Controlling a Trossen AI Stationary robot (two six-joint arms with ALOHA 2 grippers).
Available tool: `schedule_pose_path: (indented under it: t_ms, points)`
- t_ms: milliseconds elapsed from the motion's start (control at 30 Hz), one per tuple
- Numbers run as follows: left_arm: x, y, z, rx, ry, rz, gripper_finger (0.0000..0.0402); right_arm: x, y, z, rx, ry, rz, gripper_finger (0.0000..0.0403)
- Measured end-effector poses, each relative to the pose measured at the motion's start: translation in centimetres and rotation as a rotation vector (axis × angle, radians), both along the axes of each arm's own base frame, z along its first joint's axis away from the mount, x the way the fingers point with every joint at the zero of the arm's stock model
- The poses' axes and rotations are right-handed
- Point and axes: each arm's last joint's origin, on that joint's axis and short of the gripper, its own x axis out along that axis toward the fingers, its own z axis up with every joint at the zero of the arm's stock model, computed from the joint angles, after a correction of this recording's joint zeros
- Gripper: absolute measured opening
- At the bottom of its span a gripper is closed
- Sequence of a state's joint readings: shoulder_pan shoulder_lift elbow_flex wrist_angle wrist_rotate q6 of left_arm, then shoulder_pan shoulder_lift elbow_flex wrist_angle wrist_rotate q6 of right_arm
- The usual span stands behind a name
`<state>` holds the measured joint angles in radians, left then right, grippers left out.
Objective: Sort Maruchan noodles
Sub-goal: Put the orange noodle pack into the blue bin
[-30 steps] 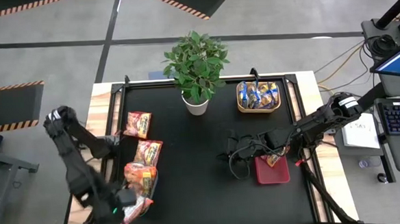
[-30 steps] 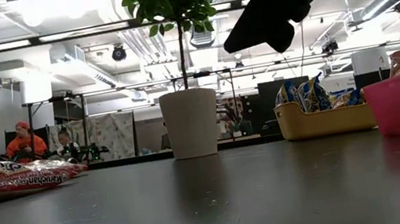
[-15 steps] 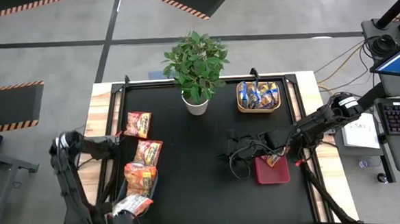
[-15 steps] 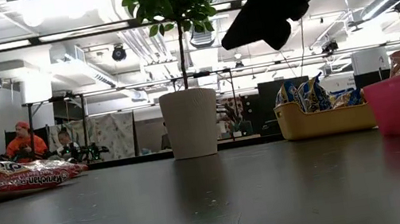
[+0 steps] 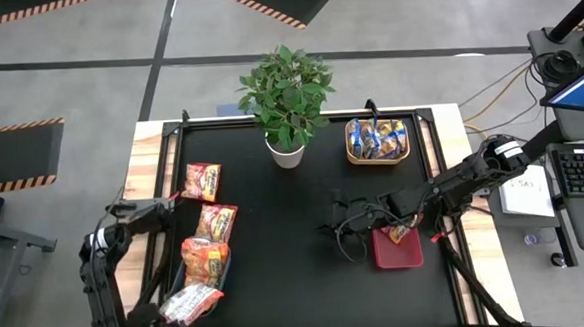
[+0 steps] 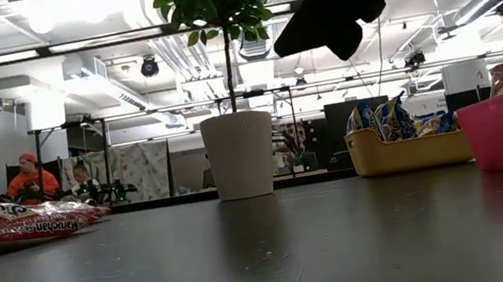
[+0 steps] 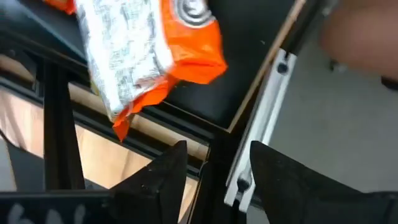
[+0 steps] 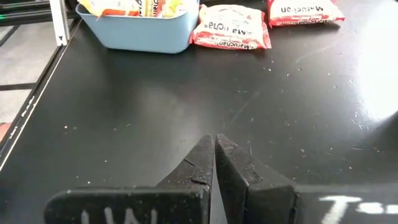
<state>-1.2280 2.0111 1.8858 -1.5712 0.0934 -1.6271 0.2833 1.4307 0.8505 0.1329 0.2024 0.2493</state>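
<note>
The packet [image 8: 231,35] just beside the blue bin [image 8: 134,32] reads "Maruchan" upside down in the right wrist view; a second packet [image 8: 303,12] past it shows "an" lettering. In the low view a red packet [image 6: 35,228] lying on the black surface [image 5: 286,244] shows "aruchan".

Task items by location in the high view:
- Two red packets lie loose on the surface's left side, one far [image 5: 202,180], one nearer [image 5: 217,221].
- Orange packets [image 5: 205,260] fill the blue bin at near left.
- An orange-and-silver packet [image 5: 189,303] lies at that bin's near end.
- Blue-and-yellow packets [image 5: 377,137] fill the tan bin [image 5: 352,152] at far right.
- One packet [image 5: 402,232] sits in the red bin [image 5: 397,252].

The left claw [image 7: 211,163] hangs off the surface's near-left corner, over the frame rail, fingers parted and empty. The right claw [image 8: 214,155] is closed and empty, with its arm stretched low from the right edge toward centre.
</note>
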Motion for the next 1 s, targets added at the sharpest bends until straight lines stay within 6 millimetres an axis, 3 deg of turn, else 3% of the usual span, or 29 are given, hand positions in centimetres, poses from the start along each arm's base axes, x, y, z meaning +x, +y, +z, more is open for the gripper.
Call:
schedule_pose_path:
  t_ms: [433,667,833,1000]
  points:
    - [0.4,0.3,0.2,0.028,-0.087,0.060,0.0155,0.0,0.0,0.0,0.004,-0.003,-0.001,0.0009]
    - [2.3,1.3,0.5,0.049,-0.158,0.063,0.0145,0.0,0.0,0.0,0.004,-0.002,-0.002,0.0009]
    - [3.6,2.5,-0.8,0.116,-0.168,0.012,0.0128,0.0,0.0,0.0,0.004,0.001,-0.002,0.0009]
    - [3.5,4.0,-2.2,0.171,-0.101,0.036,0.0105,0.0,0.0,0.0,0.004,0.002,-0.002,0.0009]
